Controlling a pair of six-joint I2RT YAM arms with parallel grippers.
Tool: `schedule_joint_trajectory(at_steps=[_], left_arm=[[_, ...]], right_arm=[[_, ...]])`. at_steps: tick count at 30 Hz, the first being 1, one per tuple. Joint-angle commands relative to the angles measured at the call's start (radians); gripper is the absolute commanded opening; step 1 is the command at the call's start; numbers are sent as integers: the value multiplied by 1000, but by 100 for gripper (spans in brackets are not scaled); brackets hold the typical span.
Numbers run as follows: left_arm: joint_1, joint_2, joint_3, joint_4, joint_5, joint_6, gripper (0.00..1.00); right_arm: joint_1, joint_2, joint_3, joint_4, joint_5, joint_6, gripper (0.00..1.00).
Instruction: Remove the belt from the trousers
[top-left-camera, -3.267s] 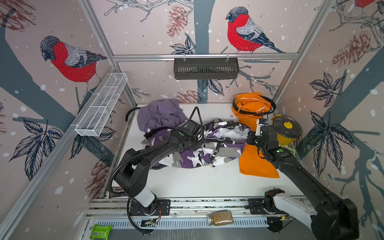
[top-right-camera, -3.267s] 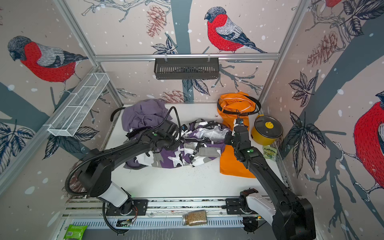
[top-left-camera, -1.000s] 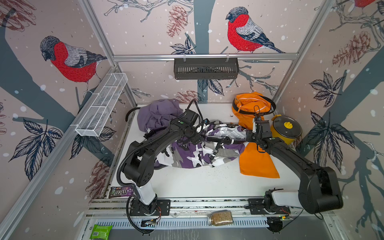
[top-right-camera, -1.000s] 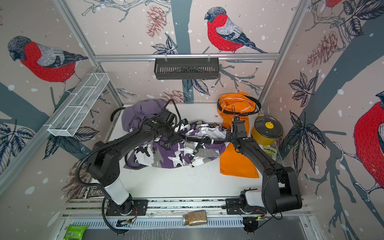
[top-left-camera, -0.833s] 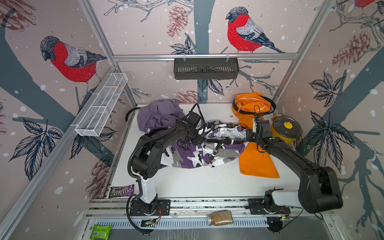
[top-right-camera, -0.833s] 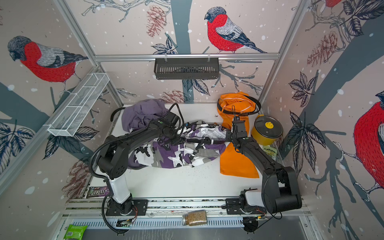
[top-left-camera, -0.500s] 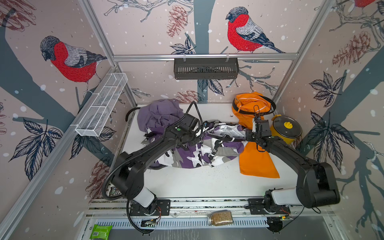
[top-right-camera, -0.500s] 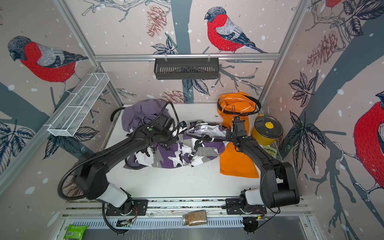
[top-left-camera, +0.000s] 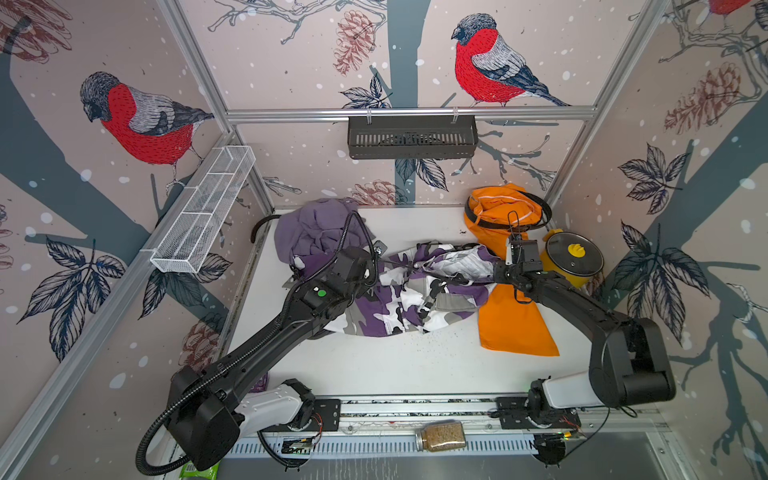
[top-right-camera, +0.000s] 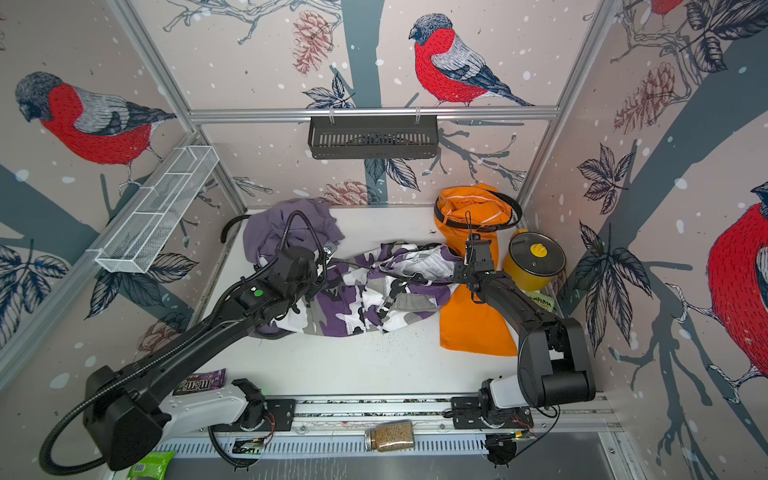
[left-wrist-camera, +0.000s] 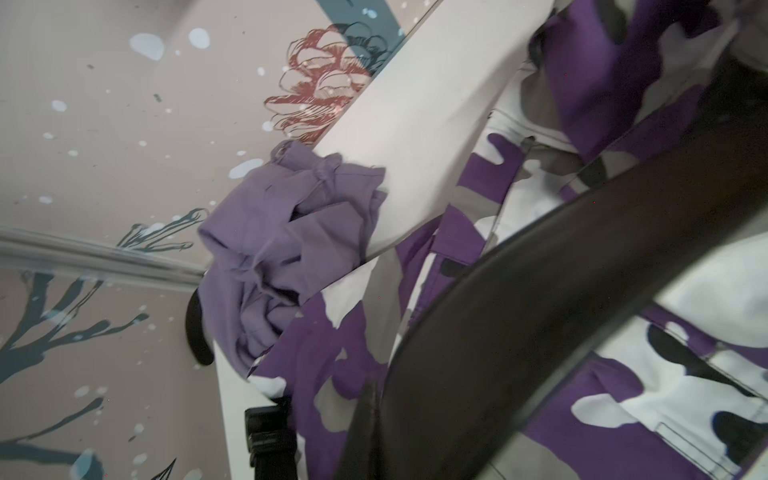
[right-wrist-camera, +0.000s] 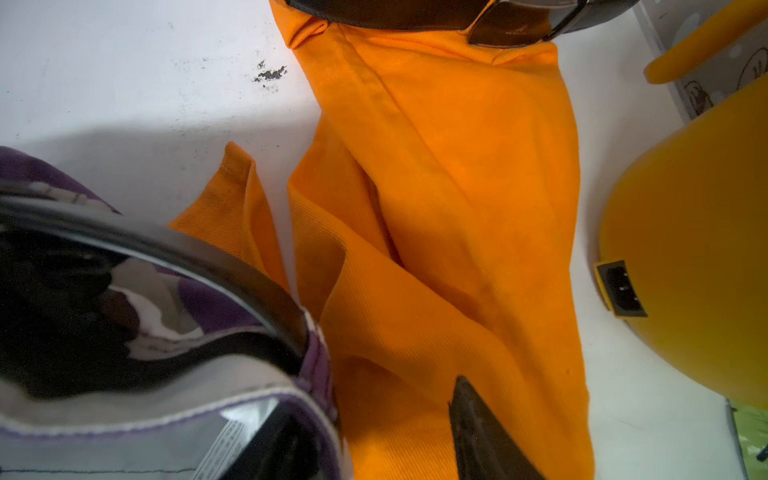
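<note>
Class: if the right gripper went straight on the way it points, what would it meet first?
Most likely the orange trousers: in the right wrist view their cloth lies ahead of the jaws of the right gripper, with the camouflage trousers alongside. Depth is unclear.

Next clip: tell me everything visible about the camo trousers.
The camo trousers are purple, white, grey and black cloth, lying crumpled across the middle between the lilac pair and orange pair. White lining shows at the open waist, where a black belt runs to the shut left gripper; the right gripper meets the waist.
</note>
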Motion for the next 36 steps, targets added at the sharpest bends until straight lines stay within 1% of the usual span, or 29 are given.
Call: schedule_joint_trajectory(at_steps=[1,3,5,9,12,18,22,25,26,27,28,29,30,31,32,34,36], left_arm=[[6,-3,-5,88,-219,1,0],[7,5,-8,102,-327,4,0],[23,6,-6,104,-386,-3,0],[97,1,-1,87,-417,-54,0],[134,8,8,58,-440,-75,0],[175,48,1,43,-519,-69,0],[213,112,4,1,-491,-87,0],[213,141,11,-33,-390,-145,0],[213,155,16,-54,-354,-163,11],[213,173,18,-72,-331,-178,36],[213,188,24,-95,-319,-192,57],[213,201,33,-116,-294,-207,73],[211,205,33,-138,-267,-224,82],[209,205,75,-161,-245,-252,91],[208,203,101,-188,-203,-268,97],[200,184,146,-222,-129,-269,98],[179,151,191,-238,-88,-255,98]], right_arm=[[-7,1,2,0,47,-8,55],[-8,-1,2,-3,51,-10,55],[-10,-2,0,-5,53,-10,55],[-17,-6,-6,-4,55,-10,55],[-23,-9,-11,-5,55,-10,55],[-31,-7,-12,-4,53,-8,55],[-34,-3,-10,-2,47,-8,55],[-35,5,-9,0,41,-8,55],[-36,6,-9,0,39,-8,55],[-37,7,-9,0,39,-8,55],[-35,9,-9,0,38,-8,55],[-37,10,-9,0,37,-8,55],[-37,11,-9,0,36,-9,55],[-37,12,-9,0,35,-8,55],[-37,12,-9,-1,35,-10,55],[-37,11,-7,-1,34,-10,55],[-36,9,-6,-3,34,-10,55]])
